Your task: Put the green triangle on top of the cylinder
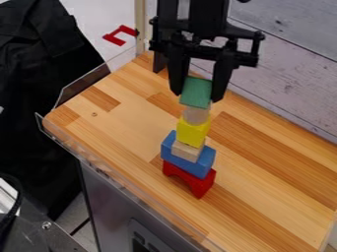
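black tool (196, 97) grasping the green triangle (197, 92) at the top of a stack, over the pale cylinder (195, 115), yellow block (192, 132), wooden block (187, 151), blue block (191, 164) and red arch (195, 182) below, on the wooden bench (270, 189)

Matte black arm, angular brackets.

On the wooden table (263, 197) I see one stack: at the bottom is a red arch (207, 183), on it a blue block (197, 165), then a pale block (187, 151), then a yellow block (192, 132). Behind the table is a grey wall (289, 69). Beyond its upper-left corner is a red bracket-like piece (112, 39).
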Robot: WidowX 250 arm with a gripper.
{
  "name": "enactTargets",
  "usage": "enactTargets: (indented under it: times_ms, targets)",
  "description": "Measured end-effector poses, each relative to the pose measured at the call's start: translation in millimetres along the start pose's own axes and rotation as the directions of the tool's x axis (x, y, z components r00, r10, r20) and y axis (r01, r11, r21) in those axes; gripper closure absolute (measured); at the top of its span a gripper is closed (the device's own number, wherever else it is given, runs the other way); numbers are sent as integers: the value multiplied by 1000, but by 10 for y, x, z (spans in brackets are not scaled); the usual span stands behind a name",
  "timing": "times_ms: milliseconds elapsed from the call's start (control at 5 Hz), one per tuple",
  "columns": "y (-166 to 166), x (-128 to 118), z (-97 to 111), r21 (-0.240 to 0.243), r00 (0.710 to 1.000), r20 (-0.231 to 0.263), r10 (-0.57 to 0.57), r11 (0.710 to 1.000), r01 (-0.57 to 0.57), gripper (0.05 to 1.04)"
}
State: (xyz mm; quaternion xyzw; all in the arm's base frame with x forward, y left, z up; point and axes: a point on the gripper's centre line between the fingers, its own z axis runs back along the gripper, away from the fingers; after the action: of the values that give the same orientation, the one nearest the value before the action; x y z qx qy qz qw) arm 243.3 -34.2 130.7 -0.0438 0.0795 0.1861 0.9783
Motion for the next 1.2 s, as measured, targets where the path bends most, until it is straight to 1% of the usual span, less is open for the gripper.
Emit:
enactTargets:
  times_ms: [200,400,600,800,1000,1200]
  targets:
    - [31,24,-2,-3,1000,1,25,1000,-25,465]
    - [32,38,-2,-5,998,8,60,998,-60,168]
    - [70,35,42,12,995,33,98,995,-99,77]
    - [88,-18,129,31,993,56,108,993,-110,83]
    - [76,-12,343,29,989,101,108,993,-111,83]
    - [25,-63,564,23,985,152,81,996,-85,83]
